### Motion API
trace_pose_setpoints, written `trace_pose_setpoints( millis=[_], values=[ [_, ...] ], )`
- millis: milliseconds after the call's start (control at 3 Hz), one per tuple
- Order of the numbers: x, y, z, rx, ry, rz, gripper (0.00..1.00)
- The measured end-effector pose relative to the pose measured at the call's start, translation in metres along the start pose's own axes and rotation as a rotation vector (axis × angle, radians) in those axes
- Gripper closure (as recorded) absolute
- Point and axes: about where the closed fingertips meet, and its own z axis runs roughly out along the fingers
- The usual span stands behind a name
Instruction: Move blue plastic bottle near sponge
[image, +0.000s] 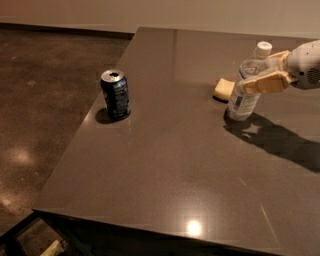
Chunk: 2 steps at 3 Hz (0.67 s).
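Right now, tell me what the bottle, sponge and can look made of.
The blue plastic bottle, at the right by the end effector: clear ribbed plastic, see-through. The sponge: pale yellow foam, probably; matte, soft-edged. The soda can: likely aluminium, shiny silver top, glossy dark blue print.

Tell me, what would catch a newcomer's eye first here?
The robot's pale tool reaches in from the right edge and opens around a blue plastic bottle, which leans slightly and stands right beside a small yellow sponge on the far right of the table. A dark blue soda can stands alone near the table's left edge.
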Motion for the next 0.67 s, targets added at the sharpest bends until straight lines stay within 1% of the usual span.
trace_pose_setpoints(
  millis=[333,667],
  values=[
    [-0.0009,0.0009,0.0019,-0.004,0.000,-0.001,0.00],
    [-0.0009,0.0009,0.0019,-0.004,0.000,-0.001,0.00]
  ],
)
